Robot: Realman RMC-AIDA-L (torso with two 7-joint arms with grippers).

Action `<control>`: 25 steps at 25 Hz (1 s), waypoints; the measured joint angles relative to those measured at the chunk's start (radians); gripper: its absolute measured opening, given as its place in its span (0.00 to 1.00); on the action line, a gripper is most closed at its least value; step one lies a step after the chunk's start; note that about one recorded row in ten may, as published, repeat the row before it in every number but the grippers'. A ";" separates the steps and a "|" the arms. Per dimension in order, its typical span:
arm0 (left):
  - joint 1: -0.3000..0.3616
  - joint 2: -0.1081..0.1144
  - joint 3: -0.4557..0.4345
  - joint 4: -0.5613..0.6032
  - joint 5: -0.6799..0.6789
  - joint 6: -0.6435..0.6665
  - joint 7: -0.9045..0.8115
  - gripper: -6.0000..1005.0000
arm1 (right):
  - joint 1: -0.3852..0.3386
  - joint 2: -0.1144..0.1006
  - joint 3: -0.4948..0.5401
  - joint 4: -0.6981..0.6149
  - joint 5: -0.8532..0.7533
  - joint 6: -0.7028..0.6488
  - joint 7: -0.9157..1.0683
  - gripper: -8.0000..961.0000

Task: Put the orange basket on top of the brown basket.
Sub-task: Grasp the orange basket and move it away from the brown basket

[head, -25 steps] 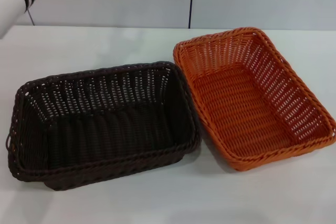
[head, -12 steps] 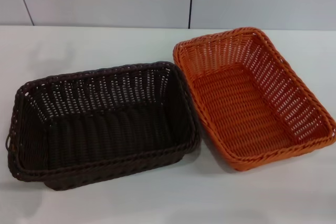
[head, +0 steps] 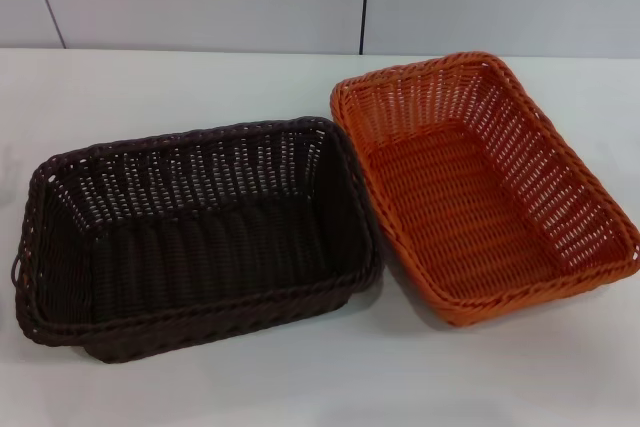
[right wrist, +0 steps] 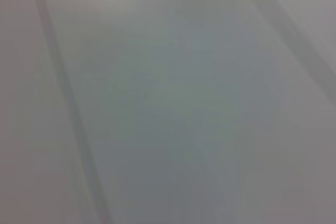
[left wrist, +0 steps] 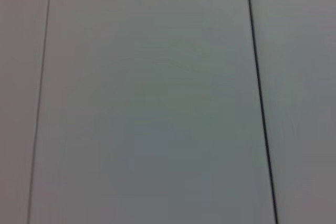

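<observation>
Stacking not started. Orange basket (head: 480, 187) on worktop (head: 180, 87), touching right side of brown basket (head: 195, 232). Neither gripper visible, state unknown. Whole pick-and-place left.

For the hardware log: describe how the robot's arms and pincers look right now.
Nothing to describe: neither arm nor pincer shows in any current view. The head view holds only the orange basket and the brown basket side by side on the white table; both wrist views show only plain pale panels.
</observation>
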 joint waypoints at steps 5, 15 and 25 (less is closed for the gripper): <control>0.022 -0.002 0.001 0.056 -0.002 -0.001 -0.019 0.79 | 0.016 -0.132 0.083 0.350 -0.294 0.514 0.190 0.70; -0.008 -0.006 0.002 0.126 -0.019 -0.011 -0.014 0.79 | 0.088 -0.317 0.061 0.954 -0.463 1.376 0.269 0.87; -0.034 -0.008 0.002 0.172 -0.049 -0.015 -0.010 0.79 | 0.144 0.136 0.693 1.223 -0.076 2.477 -0.742 0.87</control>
